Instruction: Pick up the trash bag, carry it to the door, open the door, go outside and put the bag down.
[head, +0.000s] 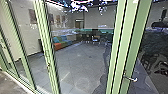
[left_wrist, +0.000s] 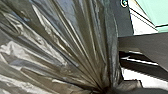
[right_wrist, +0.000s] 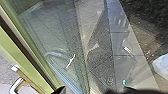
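Trash bag (left_wrist: 62, 47), dark crinkled plastic, was clamped in my left gripper (left_wrist: 106, 89); snagging on the bent silver door handle (right_wrist: 15, 84) near my right gripper (right_wrist: 92, 91), state unclear, could have torn it.

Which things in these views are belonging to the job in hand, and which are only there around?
For the job:
- the trash bag, its folds gathered together
- the green-framed glass door
- its handle

Only there around:
- orange and blue seats
- pictures on the wall
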